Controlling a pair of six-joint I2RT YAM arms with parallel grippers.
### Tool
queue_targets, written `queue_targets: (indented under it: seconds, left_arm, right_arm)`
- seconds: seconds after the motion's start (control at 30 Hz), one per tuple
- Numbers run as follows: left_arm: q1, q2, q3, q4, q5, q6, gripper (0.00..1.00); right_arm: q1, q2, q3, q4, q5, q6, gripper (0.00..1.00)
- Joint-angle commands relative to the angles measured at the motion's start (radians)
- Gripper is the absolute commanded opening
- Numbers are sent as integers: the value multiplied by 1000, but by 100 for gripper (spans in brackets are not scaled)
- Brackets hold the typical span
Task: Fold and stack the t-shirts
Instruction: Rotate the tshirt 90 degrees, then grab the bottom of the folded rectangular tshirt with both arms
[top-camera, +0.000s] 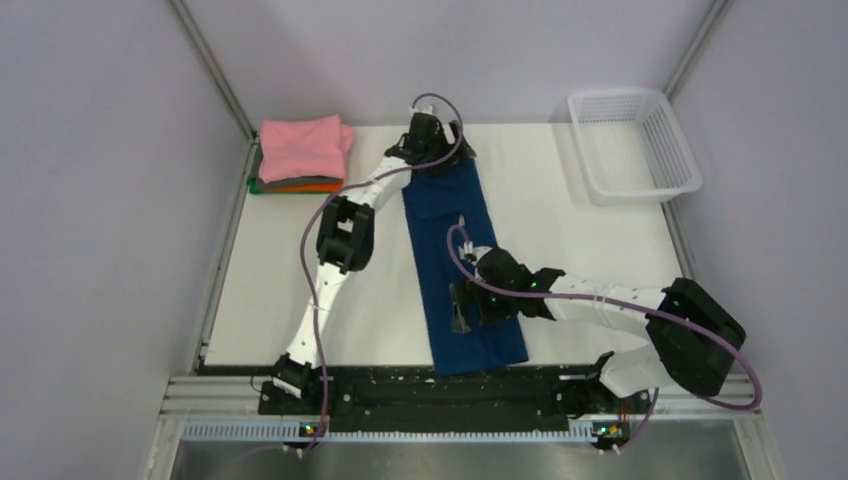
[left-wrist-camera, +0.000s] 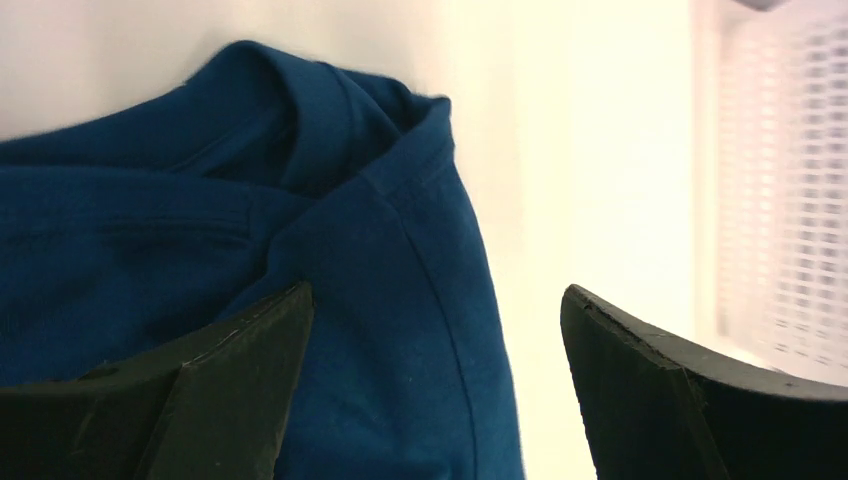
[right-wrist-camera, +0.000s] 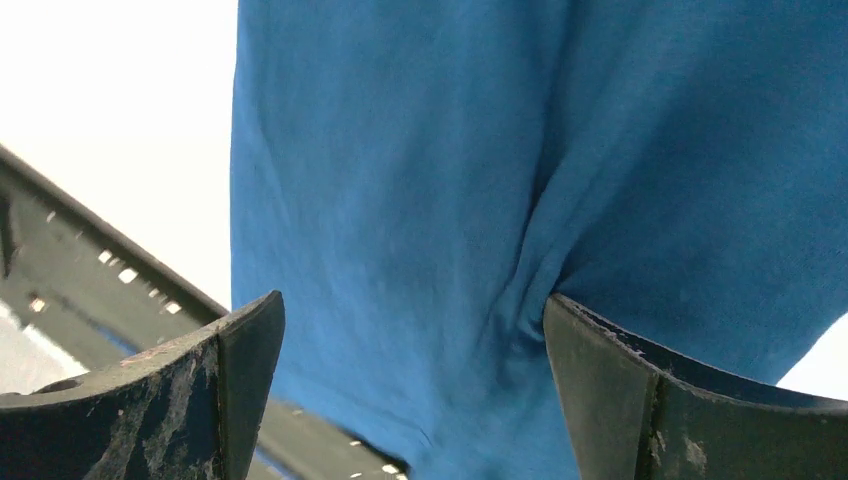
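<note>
Position: the navy t-shirt (top-camera: 462, 262) lies as 1 long narrow strip down the middle of the table (top-camera: 280, 290), collar end far, hem end at the near edge.

At the collar corner the left gripper (left-wrist-camera: 435, 305) has its jaws spread, nothing pinched. Over the hem half the right gripper (right-wrist-camera: 412, 305) is likewise spread, and 1 finger (right-wrist-camera: 650, 400) seems to press a pucker in the cloth.

Judgement: light, limp, layers likely to slide apart, so pinch all layers together at an edge corner.

The stack with the pink shirt (top-camera: 305, 145) on top sits at the far left.
</note>
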Motion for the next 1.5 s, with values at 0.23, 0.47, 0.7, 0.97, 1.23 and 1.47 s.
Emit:
queue_targets:
  seconds: [0.23, 0.47, 0.7, 0.97, 1.23, 1.47]
  left_arm:
    - [-38, 79, 113, 227, 45, -183, 99]
    - [12, -70, 173, 70, -122, -42, 99]
    - [30, -397, -24, -39, -149, 144, 99]
    - [-48, -888, -668, -226, -88, 120, 97]
    - [-339, -1453, -1502, -123, -44, -141, 89]
    - [-468, -1716, -1831, -104, 62, -347, 80]
  right_arm:
    - [156, -21, 193, -156, -43, 11, 99]
    - [153, -232, 157, -257, 180, 130, 99]
    - [133, -420, 49, -401, 238, 360, 99]
    - [133, -590, -107, -452, 131, 588, 88]
    - [136, -559, -232, -400, 60, 595, 67]
    - [139, -495, -269, -302, 34, 573, 52]
